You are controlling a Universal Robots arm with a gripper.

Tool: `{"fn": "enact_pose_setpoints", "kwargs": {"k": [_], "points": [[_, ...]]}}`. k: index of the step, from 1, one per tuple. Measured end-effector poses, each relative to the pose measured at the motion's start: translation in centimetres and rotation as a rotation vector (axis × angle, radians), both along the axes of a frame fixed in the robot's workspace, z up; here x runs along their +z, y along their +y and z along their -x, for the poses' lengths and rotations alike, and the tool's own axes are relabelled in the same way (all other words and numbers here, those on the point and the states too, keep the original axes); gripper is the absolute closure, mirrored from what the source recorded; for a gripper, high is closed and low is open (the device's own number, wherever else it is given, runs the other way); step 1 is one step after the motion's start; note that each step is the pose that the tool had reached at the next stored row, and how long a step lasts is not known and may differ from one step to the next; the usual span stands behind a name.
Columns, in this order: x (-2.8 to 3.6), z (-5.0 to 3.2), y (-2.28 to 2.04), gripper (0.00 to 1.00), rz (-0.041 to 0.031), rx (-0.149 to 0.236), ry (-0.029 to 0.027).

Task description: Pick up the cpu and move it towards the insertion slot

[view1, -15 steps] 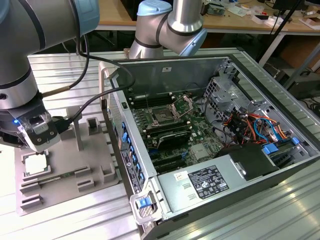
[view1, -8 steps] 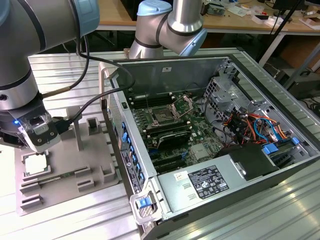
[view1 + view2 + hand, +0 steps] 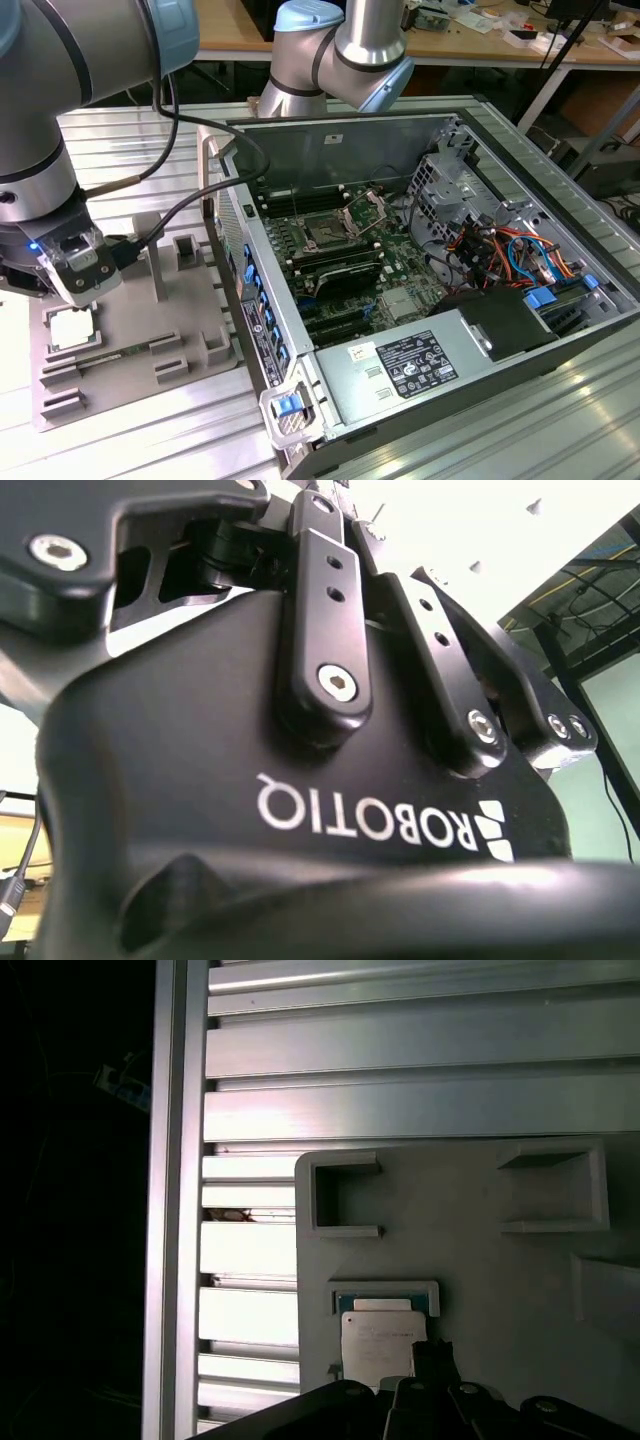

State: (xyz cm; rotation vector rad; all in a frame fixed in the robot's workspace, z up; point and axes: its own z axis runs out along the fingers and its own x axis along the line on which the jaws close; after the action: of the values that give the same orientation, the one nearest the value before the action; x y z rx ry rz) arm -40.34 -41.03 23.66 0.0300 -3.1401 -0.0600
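Slats of an aluminium table point(image 3: 150, 440) are carrying a grey tray point(image 3: 135, 300) in the exterior view, and the cpu point(image 3: 73, 328) is lying flat in a shallow seat near the tray's edge on the exterior view's left. The gripper point(image 3: 82, 280) is hanging just above it, apparently not yet touching. The insertion slot point(image 3: 325, 232) is sitting well apart, on the board inside the open computer case point(image 3: 340, 135), with its bracket standing raised.

The second wrist view is looking up along the gripper's black body point(image 3: 330, 780) and its links; whether the gripper is spread or pressed together I cannot tell.

In the first wrist view the cpu point(image 3: 383, 1345) is resting in its seat close to the tray's point(image 3: 460, 1230) edge, with the dark tip of the gripper point(image 3: 432, 1358) reaching over one of its corners; contact is not clear.

I am judging the chip to be light, thin and stiff, with a smooth metal top that is probably slippery (and an underside likely delicate). Hold is probably best taken across two opposite side edges, squarely and gently, keeping it level, since a skewed pinch could be tipping it in the seat or letting it slide out.
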Motion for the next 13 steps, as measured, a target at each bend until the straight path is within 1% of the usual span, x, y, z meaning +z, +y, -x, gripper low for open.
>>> {"fn": "enact_pose_setpoints", "kwargs": {"k": [13], "points": [[-0.32, 0.0, -0.02, 0.89, 0.0, 0.0, 0.0001]]}}
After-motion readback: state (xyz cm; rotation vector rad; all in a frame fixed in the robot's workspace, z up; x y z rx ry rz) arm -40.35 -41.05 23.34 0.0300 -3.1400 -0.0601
